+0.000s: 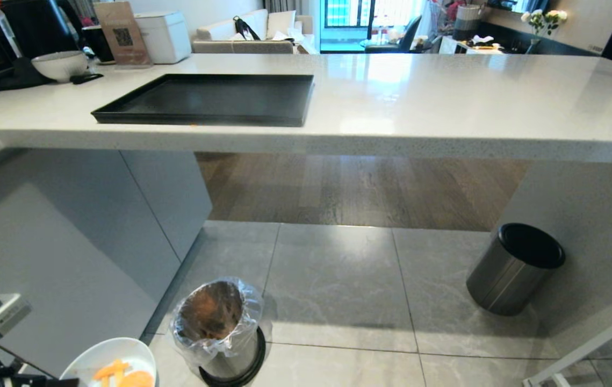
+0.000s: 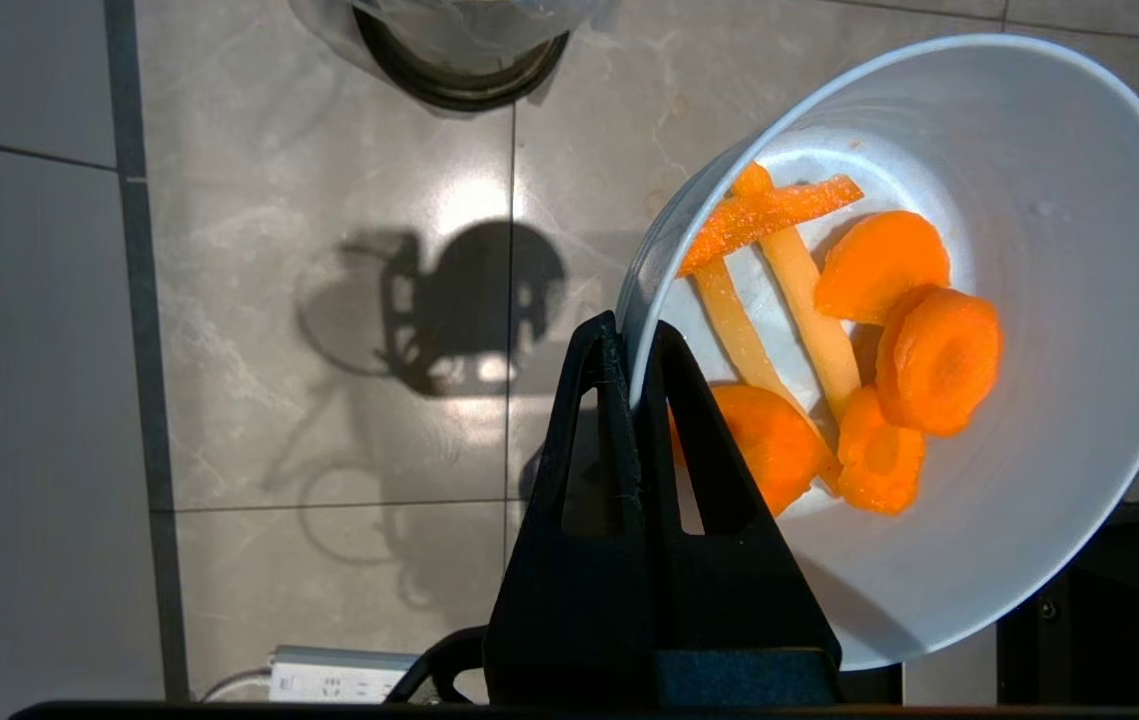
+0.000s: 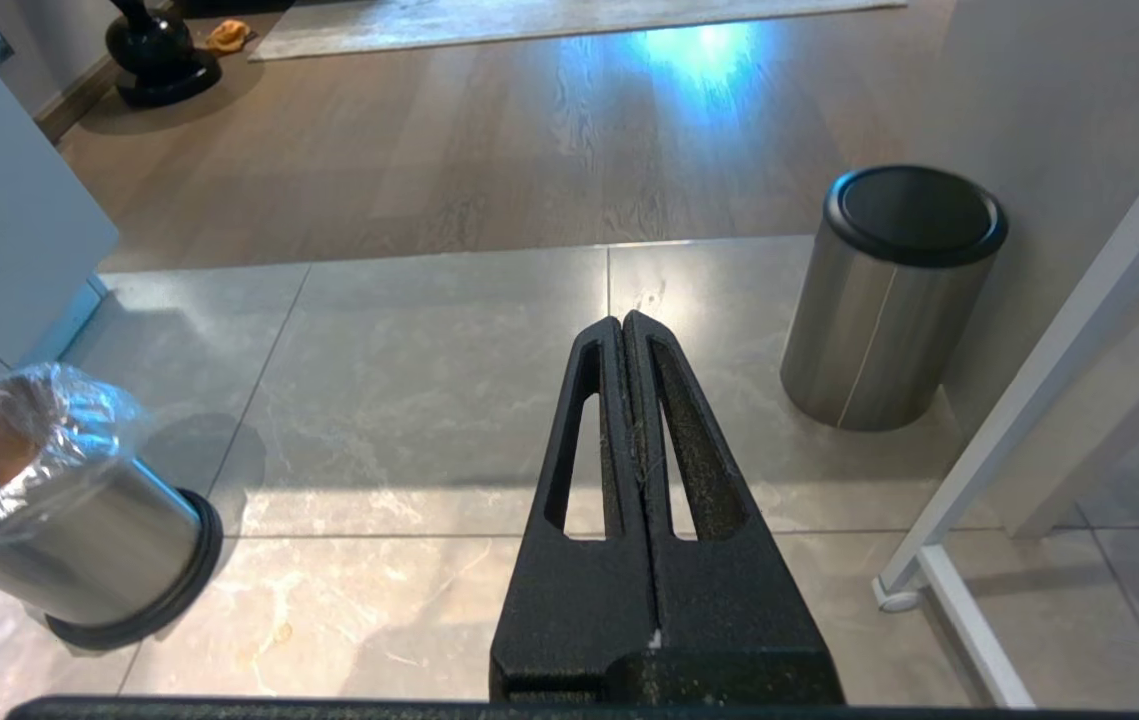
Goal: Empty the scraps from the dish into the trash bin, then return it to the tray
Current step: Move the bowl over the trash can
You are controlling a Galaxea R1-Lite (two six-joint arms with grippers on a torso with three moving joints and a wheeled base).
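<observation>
Beside trash bin [image 1: 217, 328]: dish [image 1: 109, 357] (steel bin [image 1: 512, 269] apart)

I see my left gripper [image 2: 634, 345] pinched on the rim of the dish [image 2: 1049, 420], which is tilted above the tiled floor [image 2: 329, 150]. The scraps [image 2: 889, 340], orange rounds and paler strips, lie inside. The trash bin [image 2: 459, 60] is apparently just beyond, mostly cropped

Glossy dish [image 2: 1029, 480], brushed-metal trash bin [image 1: 230, 357] (crinkly clear plastic liner)
</observation>
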